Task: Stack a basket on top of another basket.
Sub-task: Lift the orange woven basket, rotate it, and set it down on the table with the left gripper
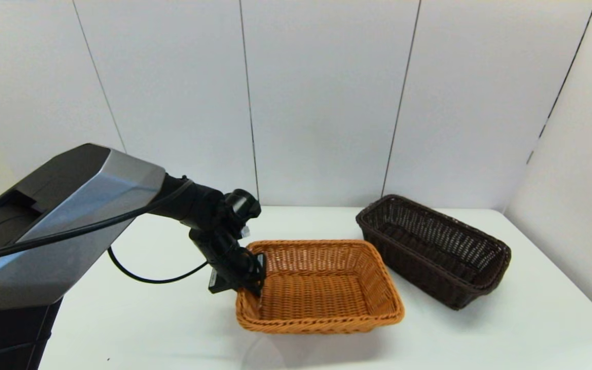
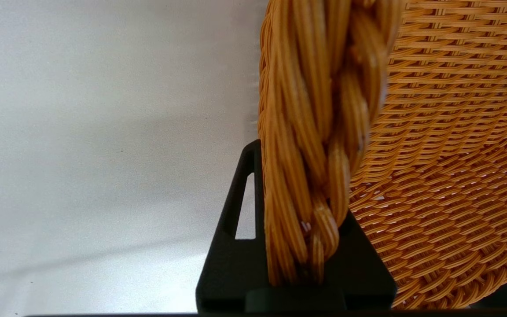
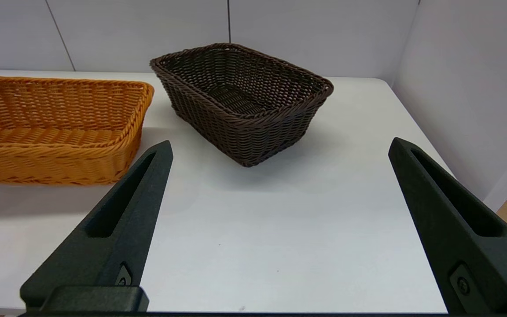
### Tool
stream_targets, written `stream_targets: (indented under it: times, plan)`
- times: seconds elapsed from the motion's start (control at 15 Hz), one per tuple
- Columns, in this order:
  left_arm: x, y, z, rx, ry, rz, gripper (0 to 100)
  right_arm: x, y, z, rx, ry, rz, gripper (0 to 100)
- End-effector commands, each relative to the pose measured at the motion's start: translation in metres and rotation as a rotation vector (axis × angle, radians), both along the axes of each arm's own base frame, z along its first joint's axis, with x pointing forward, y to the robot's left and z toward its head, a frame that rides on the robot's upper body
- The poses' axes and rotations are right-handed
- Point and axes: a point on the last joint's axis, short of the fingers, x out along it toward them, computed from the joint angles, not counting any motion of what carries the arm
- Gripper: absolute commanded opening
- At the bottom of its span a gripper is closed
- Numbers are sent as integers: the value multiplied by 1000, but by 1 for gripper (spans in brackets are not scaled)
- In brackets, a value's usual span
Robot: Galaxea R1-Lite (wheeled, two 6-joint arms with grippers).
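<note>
left claw (image 1: 252,280) on orange basket (image 1: 321,288) rim, dk basket (image 1: 432,249) beside

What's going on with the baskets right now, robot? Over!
Left gripper shut on orange-tan basket rim, left end. Right gripper open, parked off to the side. Dark brown basket on table, untouched, not stacked. Nothing between baskets.

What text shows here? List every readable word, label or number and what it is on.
None readable. The tan basket, dark basket, table and wall panels carry no writing. The left gripper, shut on the tan basket's rim, and the open right gripper show no markings.
</note>
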Motion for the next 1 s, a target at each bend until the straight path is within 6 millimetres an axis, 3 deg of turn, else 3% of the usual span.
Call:
stream_targets:
  times: [0.07, 0.2, 0.27, 0.8, 1.0]
  plan:
    - [-1, 1, 1, 0, 5, 4, 0, 0, 0, 0, 0, 0, 0, 100]
    - [-3, 2, 3, 3, 16, -4, 0, 0, 0, 0, 0, 0, 0, 100]
    - [-3, 2, 3, 3, 18, -4, 100, 0, 0, 0, 0, 0, 0, 100]
    - [-3, 2, 7, -1, 12, -3, 100, 0, 0, 0, 0, 0, 0, 100]
    - [-8, 4, 37, -36, -59, -6, 100, 0, 0, 0, 0, 0, 0, 100]
